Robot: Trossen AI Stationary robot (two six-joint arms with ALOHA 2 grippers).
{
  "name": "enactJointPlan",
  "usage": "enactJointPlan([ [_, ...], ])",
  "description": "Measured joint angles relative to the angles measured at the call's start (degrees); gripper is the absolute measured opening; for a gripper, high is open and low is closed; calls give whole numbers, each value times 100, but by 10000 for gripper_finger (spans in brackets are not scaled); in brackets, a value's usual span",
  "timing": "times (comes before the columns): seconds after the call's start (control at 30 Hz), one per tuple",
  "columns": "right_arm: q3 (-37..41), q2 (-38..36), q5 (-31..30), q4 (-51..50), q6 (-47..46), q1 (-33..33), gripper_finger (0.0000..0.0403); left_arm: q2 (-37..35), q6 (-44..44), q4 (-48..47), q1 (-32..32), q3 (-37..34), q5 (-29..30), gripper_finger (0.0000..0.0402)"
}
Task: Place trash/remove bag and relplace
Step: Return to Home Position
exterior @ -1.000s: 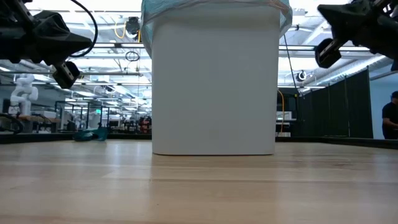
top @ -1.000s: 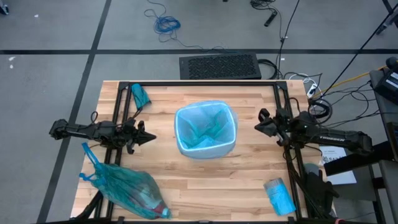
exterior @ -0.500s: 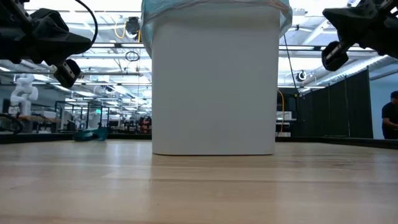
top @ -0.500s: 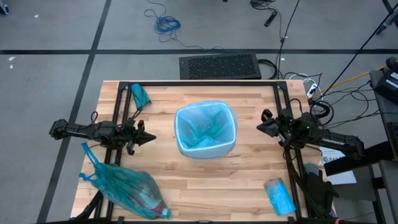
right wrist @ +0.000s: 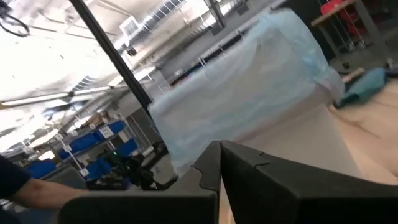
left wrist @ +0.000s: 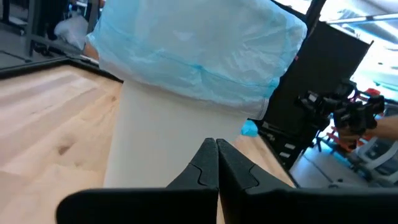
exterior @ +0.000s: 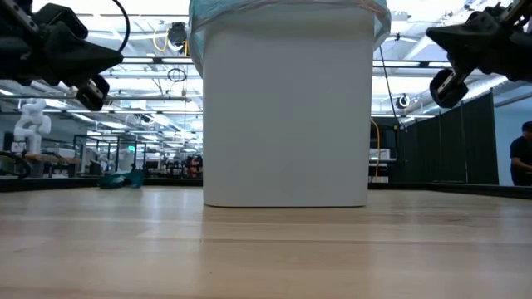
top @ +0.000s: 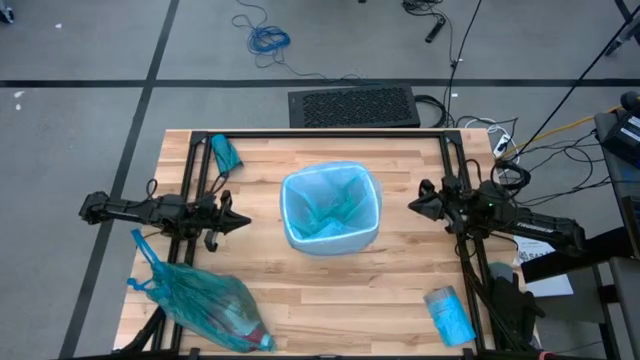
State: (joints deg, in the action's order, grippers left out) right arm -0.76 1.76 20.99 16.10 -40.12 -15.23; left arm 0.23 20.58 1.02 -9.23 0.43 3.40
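Observation:
A white bin (top: 330, 240) stands mid-table, lined with a pale blue bag (top: 330, 205) folded over its rim. A full, knotted blue-green bag (top: 200, 300) lies on its side at the near left corner. The trash does not lie loose anywhere; only a reddish bit shows through the knotted bag. My left gripper (top: 248, 222) hovers shut to the left of the bin, pointing level at its wall (left wrist: 161, 130). My right gripper (top: 411, 207) hovers shut to the right of the bin, pointing at it (right wrist: 323, 143). Both are clear of the table and the bin.
A dark frame rail (top: 320, 133) runs along the far side and down both sides of the table. A folded blue bag (top: 224, 152) lies at the far left and a blue packet (top: 450, 315) at the near right. A person (exterior: 522, 158) stands in the room beyond.
My left gripper has rolled a little about its own pointing line while staying in place. My right gripper has tipped down nearer to level and rolled slightly, and its arm has settled lower. Both stay shut. The bin and both bags have not moved.

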Motion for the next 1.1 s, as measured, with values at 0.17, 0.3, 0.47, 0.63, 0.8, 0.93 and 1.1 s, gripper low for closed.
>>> enactJointPlan([
  [0.17, -2, 0, 4, -343, 31, -1, 2, 0, -185, -2, 0, 0, -7, 0],
  [0.3, -2, 0, 10, -434, 29, -2, 2, 0, -162, -2, 0, 0, -13, 0],
  [0.47, -2, 0, 11, -437, 29, -2, 2, 0, -160, -2, 0, -2, -13, 0],
  [0.63, -2, 0, 11, -437, 31, 0, 2, 0, -158, -2, 0, -2, -13, 0],
  [0.8, -2, 0, 11, -437, 29, -2, 2, 0, -156, -2, 0, -2, -13, 0],
  [0.93, -2, 0, 11, -437, 30, -1, 2, 0, -153, -2, 0, -2, -13, 0],
  [1.1, -2, 2, 11, -437, 31, 0, 2, 0, -153, -2, 0, -2, -13, 0],
])
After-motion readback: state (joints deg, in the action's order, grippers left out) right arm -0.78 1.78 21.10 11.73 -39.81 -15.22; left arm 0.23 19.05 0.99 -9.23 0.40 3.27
